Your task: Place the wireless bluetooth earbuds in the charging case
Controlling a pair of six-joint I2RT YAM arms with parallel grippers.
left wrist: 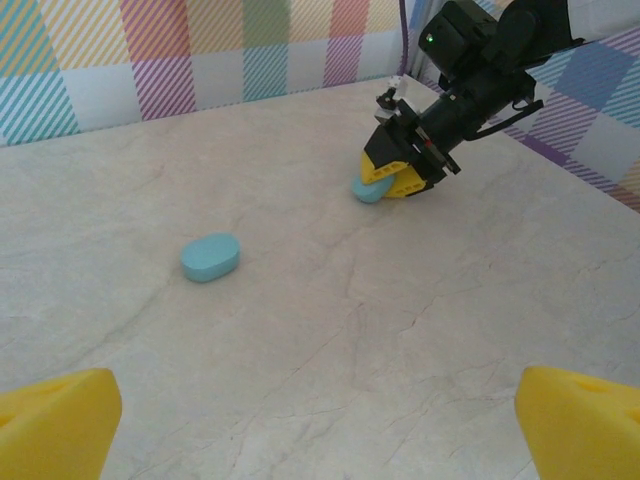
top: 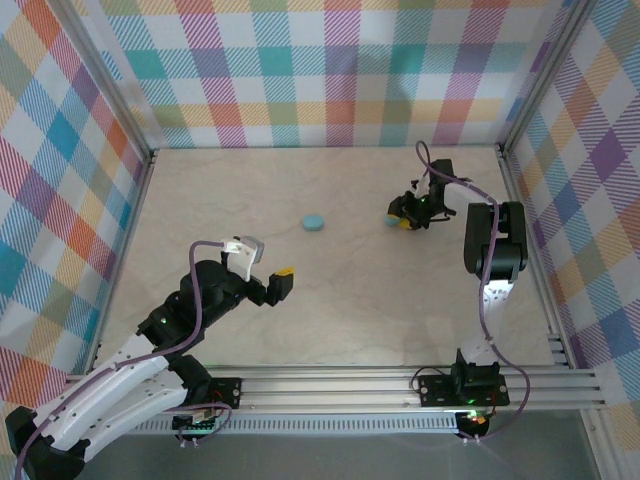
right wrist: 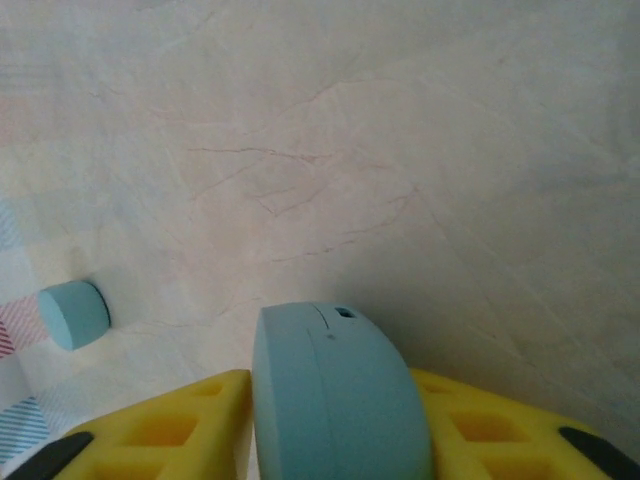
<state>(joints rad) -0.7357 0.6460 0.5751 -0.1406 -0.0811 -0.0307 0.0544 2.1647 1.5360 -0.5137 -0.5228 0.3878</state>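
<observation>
A light-blue charging case [right wrist: 340, 400] lies roughly flat between the yellow fingers of my right gripper [right wrist: 335, 420], and both fingers touch its flat sides. It is closed, with its seam and a small port showing, and it sits low against the table at the back right [top: 398, 220]. A second light-blue case [top: 314, 221] lies flat mid-table, also seen as a case [left wrist: 210, 257] in the left wrist view. My left gripper [top: 266, 268] hovers open near the front left, nothing between its fingers [left wrist: 55, 420]. The earbuds are out of view.
The marble-patterned table [top: 350, 300] is fenced by checkered walls [top: 330, 70] on three sides. An aluminium rail [top: 400, 385] with the arm bases runs along the near edge. The right arm [top: 492, 240] stands close to the right wall.
</observation>
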